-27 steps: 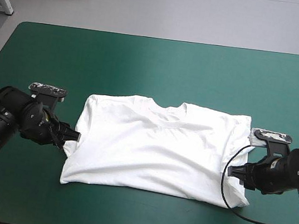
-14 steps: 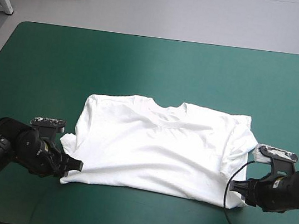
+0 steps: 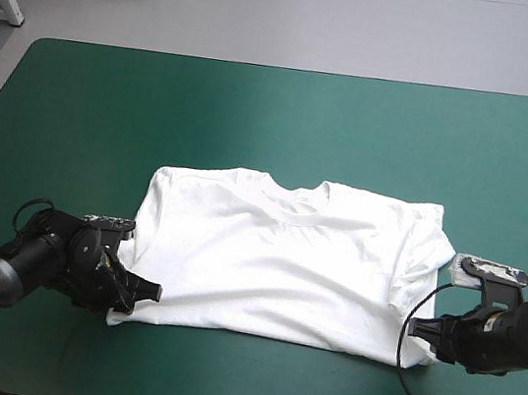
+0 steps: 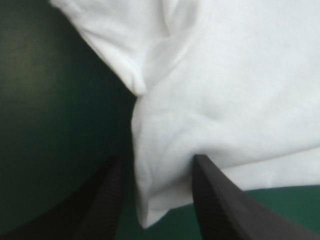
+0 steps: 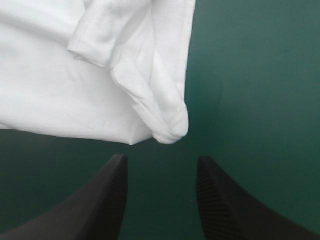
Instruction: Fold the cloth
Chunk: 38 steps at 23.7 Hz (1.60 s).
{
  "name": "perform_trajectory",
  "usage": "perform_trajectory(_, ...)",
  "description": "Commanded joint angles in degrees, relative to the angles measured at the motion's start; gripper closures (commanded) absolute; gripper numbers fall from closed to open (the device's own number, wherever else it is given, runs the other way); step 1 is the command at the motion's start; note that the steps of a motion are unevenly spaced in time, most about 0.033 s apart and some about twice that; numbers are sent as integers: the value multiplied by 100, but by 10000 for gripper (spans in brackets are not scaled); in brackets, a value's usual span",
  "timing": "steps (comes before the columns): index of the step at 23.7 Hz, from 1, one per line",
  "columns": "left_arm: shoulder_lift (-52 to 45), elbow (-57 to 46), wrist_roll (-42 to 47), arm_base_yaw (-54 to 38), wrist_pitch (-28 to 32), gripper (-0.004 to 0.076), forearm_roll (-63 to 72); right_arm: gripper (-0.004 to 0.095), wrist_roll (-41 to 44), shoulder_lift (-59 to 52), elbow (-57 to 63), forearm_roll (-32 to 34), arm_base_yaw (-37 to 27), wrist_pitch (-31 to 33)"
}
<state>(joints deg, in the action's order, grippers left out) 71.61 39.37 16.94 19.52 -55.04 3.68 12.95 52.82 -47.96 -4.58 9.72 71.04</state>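
The left gripper (image 4: 160,159) is open, the T-shirt (image 3: 275,259) corner between its fingers (image 4: 215,200). The right gripper (image 5: 161,158) is open too, the T-shirt just ahead.

text: none readable | labels: none | numbers: none | signs: none

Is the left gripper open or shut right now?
Open. The left gripper shows its black fingers standing apart in its wrist view, a corner of the T-shirt lying between them.
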Motion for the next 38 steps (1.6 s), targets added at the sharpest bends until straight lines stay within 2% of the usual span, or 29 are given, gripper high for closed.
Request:
perform_trajectory(1,70,-17,48,8,100,409,61,494,75,-69,-121,213,12,42)
perform_trajectory(4,127,-256,48,8,184,470,109,494,100,-69,-121,331,12,42)
perform_trajectory(7,127,-506,48,8,250,637,122,494,100,-69,-112,329,12,18)
perform_trajectory(8,127,-547,48,8,260,718,122,494,100,-57,-112,329,12,18)
perform_trajectory(9,127,-559,20,8,290,729,122,494,100,-33,-85,333,12,2)
perform_trajectory(15,127,-568,20,8,368,733,131,494,90,101,552,306,12,-205)
perform_trajectory(20,127,-568,20,8,379,733,147,493,49,163,1019,124,12,-930)
perform_trajectory(23,127,-568,7,8,379,733,147,474,-308,540,1033,-173,12,-1296)
perform_trajectory(26,127,-568,-16,8,379,733,147,472,-308,1003,1045,-112,12,-1409)
perform_trajectory(28,117,-568,-16,8,379,733,147,472,-308,1436,1168,36,12,-1793)
perform_trajectory(32,117,-568,-16,8,379,733,147,484,-308,2011,1184,-10,12,-2180)
perform_trajectory(33,117,-568,-16,8,400,733,147,496,-308,2111,1184,-24,12,-2167)
perform_trajectory(35,117,-568,-16,8,373,733,156,598,-370,2291,1184,-247,12,-1966)
perform_trajectory(36,117,-568,4,8,345,733,156,782,-440,2306,1184,-393,12,-1899)
perform_trajectory(38,105,-502,-45,8,246,733,131,923,-452,2241,1184,-470,12,-1861)
